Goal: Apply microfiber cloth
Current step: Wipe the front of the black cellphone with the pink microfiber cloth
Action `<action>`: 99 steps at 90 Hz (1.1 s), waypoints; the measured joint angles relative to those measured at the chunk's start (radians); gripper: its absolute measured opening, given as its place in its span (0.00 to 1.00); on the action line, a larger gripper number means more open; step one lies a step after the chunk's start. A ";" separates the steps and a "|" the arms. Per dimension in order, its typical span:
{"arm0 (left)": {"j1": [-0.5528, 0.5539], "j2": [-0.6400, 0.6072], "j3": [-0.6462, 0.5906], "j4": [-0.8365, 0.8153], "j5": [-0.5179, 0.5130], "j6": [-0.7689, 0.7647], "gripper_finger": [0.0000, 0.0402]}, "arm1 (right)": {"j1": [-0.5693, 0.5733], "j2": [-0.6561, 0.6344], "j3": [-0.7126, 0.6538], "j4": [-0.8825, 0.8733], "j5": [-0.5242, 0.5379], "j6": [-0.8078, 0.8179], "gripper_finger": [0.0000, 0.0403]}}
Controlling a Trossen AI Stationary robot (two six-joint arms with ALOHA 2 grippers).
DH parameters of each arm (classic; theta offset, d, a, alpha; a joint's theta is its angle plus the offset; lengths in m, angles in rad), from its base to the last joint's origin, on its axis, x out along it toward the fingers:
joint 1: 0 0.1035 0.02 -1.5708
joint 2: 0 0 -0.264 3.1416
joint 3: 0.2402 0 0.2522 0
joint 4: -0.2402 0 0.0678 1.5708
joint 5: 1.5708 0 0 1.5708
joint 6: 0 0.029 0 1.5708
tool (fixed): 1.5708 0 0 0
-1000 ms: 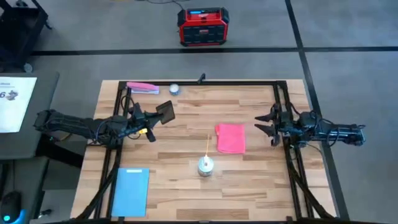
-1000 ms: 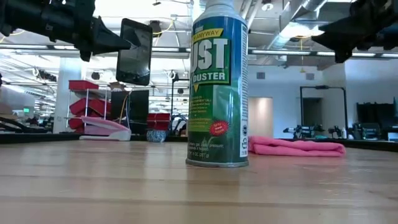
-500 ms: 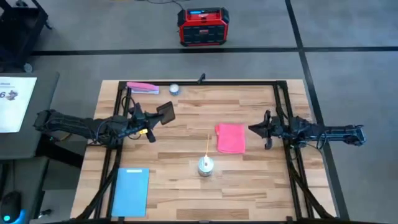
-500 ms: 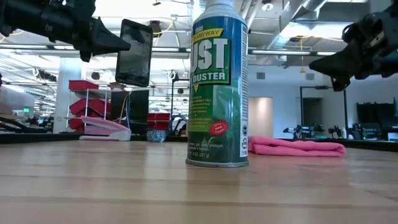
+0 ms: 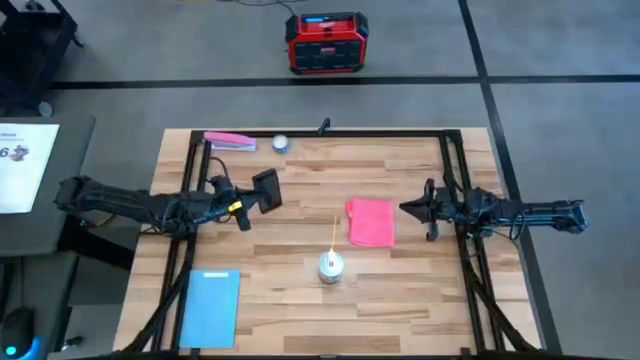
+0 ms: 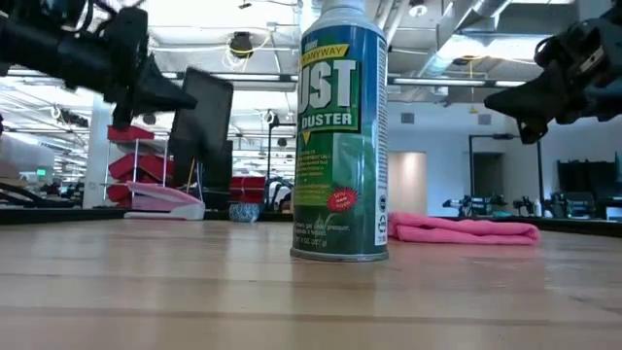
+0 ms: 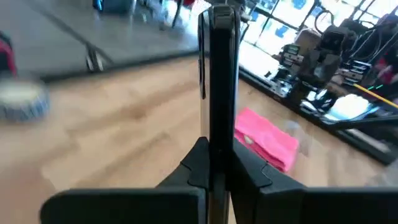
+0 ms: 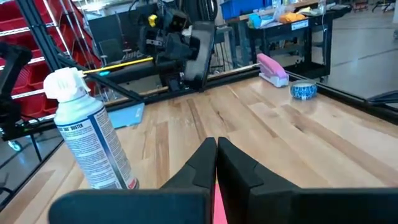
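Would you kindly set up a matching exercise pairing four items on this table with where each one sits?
Things:
1. microfiber cloth
2. phone
3. duster can
4. light-blue rectangle

Places:
A. held off the table by the left gripper
B. upright, at the table's middle
C. flat near the right gripper
D. flat below the left arm in the high view

Pairs: 1-C, 2-A, 3-B, 4-D

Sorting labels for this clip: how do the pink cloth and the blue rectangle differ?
The pink cloth lies mid-table, near the right claw; the blue rectangle sits at the table's front left corner. The cloth looks soft and folded, the rectangle flat and stiff. The rectangle is longer. Both lie untouched on the wooden table.
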 joint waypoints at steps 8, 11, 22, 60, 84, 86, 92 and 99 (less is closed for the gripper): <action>0.000 0.000 -0.038 0.004 0.015 -0.124 0.02 | 0.000 0.000 0.000 -0.001 0.000 0.000 0.00; 0.000 0.000 -0.050 0.005 0.023 -0.167 0.02 | 0.000 0.000 0.000 -0.003 0.000 0.000 0.00; 0.000 0.000 -0.089 0.022 0.085 -0.310 0.02 | 0.000 0.000 0.000 -0.004 0.000 -0.001 0.00; 0.000 0.000 -0.125 -0.177 0.262 -0.699 0.02 | 0.000 0.002 -0.001 -0.009 0.001 -0.030 0.00; 0.001 0.076 -0.120 -0.221 0.301 -0.756 0.02 | 0.000 0.004 -0.002 -0.011 0.000 -0.036 0.00; 0.001 0.088 -0.120 -0.221 0.306 -0.762 0.02 | 0.000 0.006 -0.002 -0.011 0.000 -0.037 0.00; 0.001 0.122 -0.120 -0.227 0.309 -0.777 0.03 | 0.000 0.010 -0.002 -0.011 0.000 -0.037 0.00; 0.001 0.152 -0.121 -0.231 0.305 -0.778 0.08 | 0.000 0.017 -0.002 -0.011 0.000 -0.032 0.00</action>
